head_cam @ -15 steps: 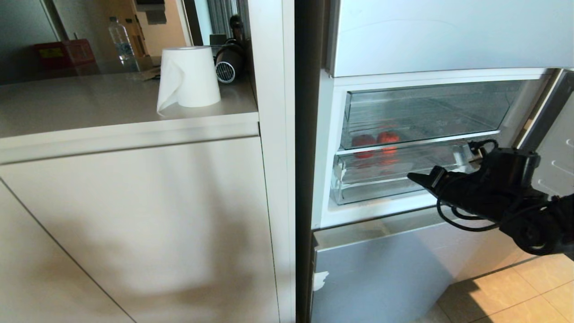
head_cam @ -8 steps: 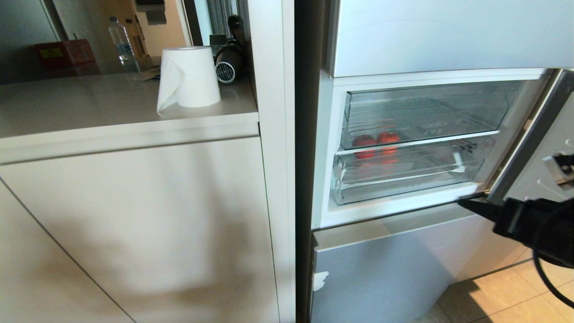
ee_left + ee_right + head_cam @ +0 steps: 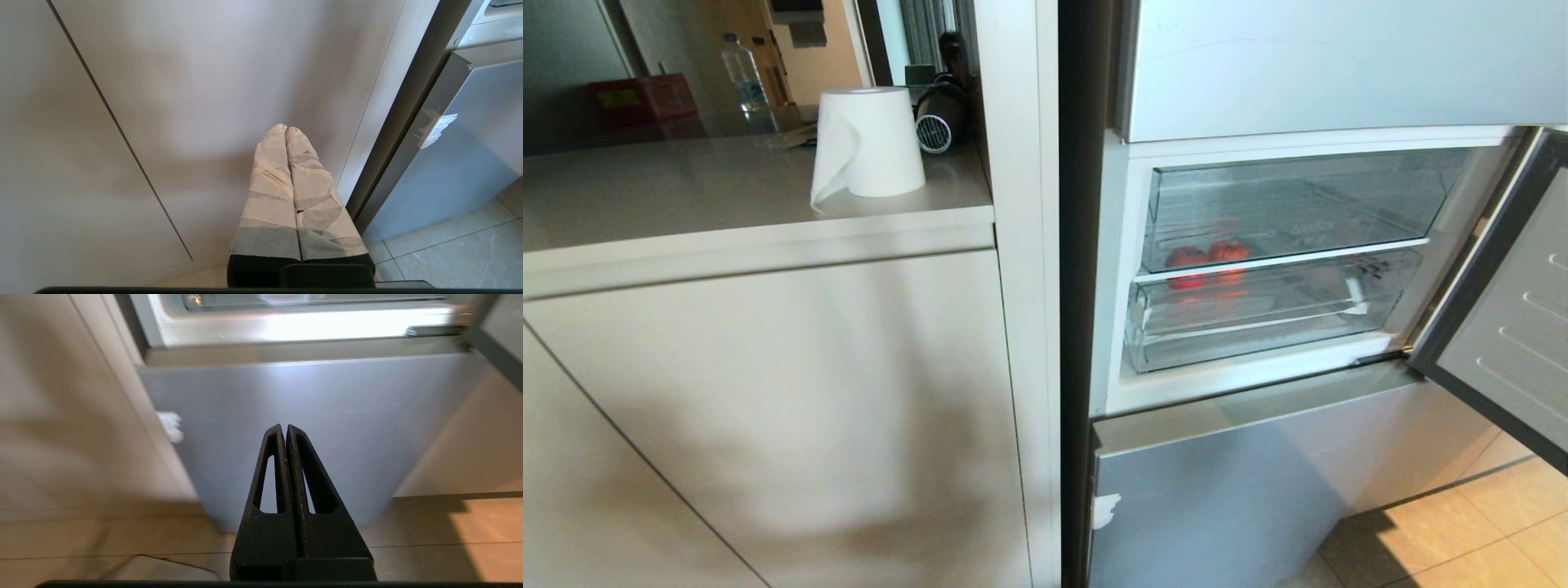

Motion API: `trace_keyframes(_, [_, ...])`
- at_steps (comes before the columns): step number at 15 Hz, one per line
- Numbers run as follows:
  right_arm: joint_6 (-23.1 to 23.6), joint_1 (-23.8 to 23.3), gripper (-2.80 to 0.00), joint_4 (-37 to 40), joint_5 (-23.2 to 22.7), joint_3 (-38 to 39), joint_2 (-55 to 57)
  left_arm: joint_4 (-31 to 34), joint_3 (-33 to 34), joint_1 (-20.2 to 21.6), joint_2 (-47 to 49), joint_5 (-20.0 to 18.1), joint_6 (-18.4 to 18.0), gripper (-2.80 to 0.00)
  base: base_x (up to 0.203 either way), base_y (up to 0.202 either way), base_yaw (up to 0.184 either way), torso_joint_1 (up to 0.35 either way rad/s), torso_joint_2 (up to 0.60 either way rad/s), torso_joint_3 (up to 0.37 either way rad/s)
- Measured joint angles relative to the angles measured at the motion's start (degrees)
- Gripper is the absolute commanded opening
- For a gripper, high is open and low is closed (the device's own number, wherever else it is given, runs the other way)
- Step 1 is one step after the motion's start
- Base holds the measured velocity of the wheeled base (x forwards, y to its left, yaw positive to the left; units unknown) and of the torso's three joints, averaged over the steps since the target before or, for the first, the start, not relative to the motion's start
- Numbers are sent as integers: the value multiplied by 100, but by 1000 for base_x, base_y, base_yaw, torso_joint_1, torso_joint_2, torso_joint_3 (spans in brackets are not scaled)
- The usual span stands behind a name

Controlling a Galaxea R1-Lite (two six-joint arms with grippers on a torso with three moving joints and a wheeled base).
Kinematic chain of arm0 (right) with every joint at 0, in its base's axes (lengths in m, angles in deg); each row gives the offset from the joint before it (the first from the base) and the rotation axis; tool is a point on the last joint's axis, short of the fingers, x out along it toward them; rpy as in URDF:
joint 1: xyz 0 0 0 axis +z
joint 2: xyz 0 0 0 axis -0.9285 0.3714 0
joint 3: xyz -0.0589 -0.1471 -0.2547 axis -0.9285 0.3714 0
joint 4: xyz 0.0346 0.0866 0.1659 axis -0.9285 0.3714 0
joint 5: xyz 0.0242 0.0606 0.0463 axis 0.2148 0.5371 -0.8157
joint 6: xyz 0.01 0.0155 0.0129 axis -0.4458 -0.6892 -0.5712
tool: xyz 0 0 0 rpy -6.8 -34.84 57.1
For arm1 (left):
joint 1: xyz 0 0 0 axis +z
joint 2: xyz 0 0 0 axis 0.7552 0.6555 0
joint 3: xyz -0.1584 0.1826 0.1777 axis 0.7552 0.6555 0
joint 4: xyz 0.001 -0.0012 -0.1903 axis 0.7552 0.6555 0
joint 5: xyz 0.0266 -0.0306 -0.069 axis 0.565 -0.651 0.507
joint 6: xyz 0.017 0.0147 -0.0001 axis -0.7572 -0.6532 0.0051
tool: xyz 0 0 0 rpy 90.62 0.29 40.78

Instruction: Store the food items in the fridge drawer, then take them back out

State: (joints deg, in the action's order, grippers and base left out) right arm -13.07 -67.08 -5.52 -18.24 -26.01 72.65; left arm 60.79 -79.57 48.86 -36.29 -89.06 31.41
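I read the storing half as done: two red food items sit at the centre right of the head view, behind the clear front of the lower fridge drawer, which looks pushed in with the fridge door open at the right edge. Taking them out is still left. My right claw is pinched together, empty, facing the grey lower door; the left claw likewise, before the cabinet. Upper left, a paper roll stands on the counter; tiled floor below.
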Motion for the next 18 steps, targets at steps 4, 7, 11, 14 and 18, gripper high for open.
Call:
trace_keyframes(4, [662, -60, -280, 276, 784, 443, -1162, 0, 0, 0, 0, 0, 0, -280, 0, 0, 0, 0, 0, 0])
trace_keyframes(7, [708, -68, -280, 364, 764, 505, -1390, 0, 0, 0, 0, 0, 0, -280, 0, 0, 0, 0, 0, 0])
trace_keyframes(11, [679, -71, -280, 357, 768, 515, -1454, -2, 0, 0, 0, 0, -1, -280, 0, 0, 0, 0, 0, 0])
trace_keyframes(14, [607, -71, -280, 359, 781, 519, -1464, -2, 0, 0, 0, 0, 0, -280, 0, 0, 0, 0, 0, 0])
trace_keyframes(18, [136, -71, -280, 354, 902, 519, -1464, -2, 0, 0, 0, 0, 0, -280, 0, 0, 0, 0, 0, 0])
